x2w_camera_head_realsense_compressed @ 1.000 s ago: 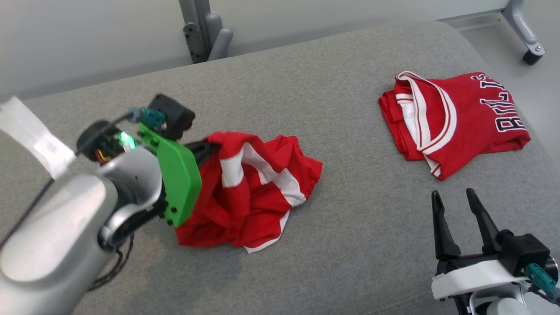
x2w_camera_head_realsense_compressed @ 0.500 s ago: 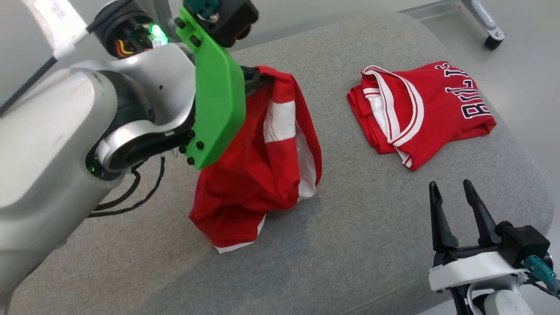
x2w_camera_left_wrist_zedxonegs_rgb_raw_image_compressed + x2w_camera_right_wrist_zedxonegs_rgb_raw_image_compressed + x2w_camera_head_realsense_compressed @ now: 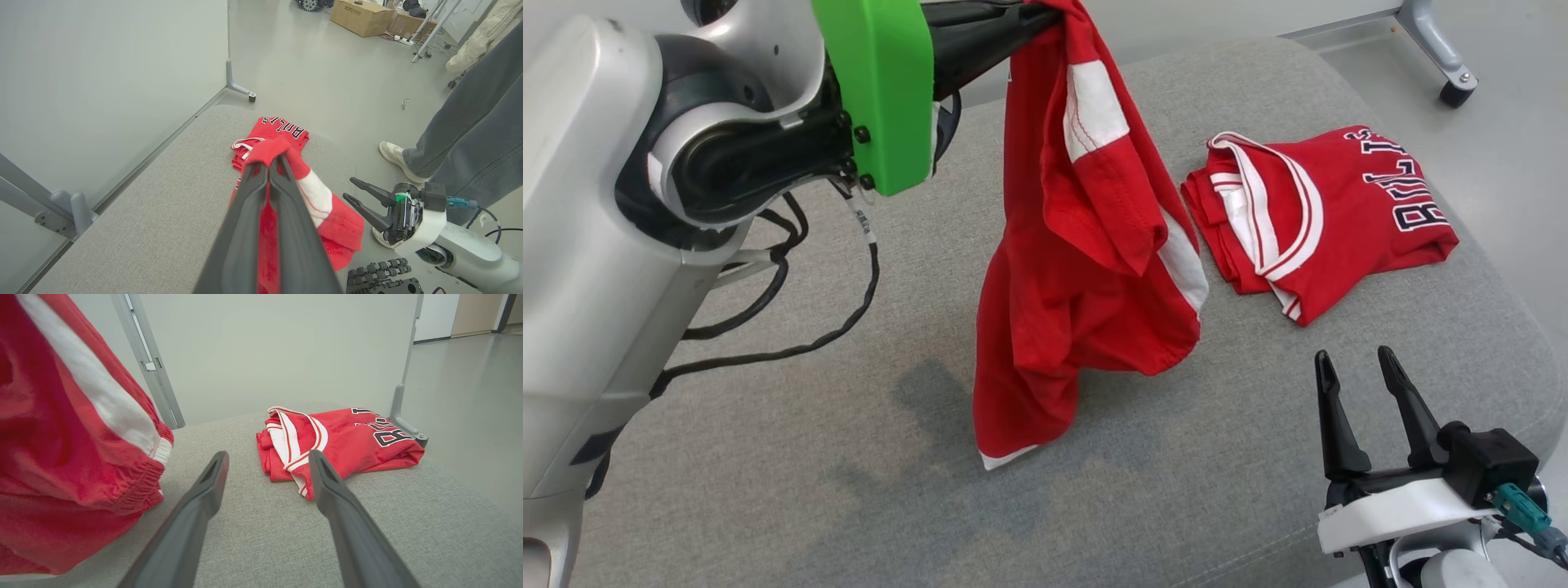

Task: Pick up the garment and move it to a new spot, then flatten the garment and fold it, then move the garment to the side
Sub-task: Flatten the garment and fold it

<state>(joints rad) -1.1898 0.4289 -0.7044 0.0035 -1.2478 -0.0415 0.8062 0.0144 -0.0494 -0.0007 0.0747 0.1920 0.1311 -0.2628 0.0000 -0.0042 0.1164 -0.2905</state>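
Above seat (image 3: 849,457), garment (image 3: 1086,269) pinched at one edge by closed left end effector (image 3: 268,163); right end effector (image 3: 1352,363) spread, empty. Small bite: slip risked if swung.

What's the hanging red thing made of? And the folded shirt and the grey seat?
The hanging garment looks like thin, soft matte cloth, maybe cotton or polyester: it droops in loose folds. The folded shirt looks slicker, slightly shiny, likely polyester. The grey seat looks like coarse woven fabric over padding: speckled weave, rounded edges.
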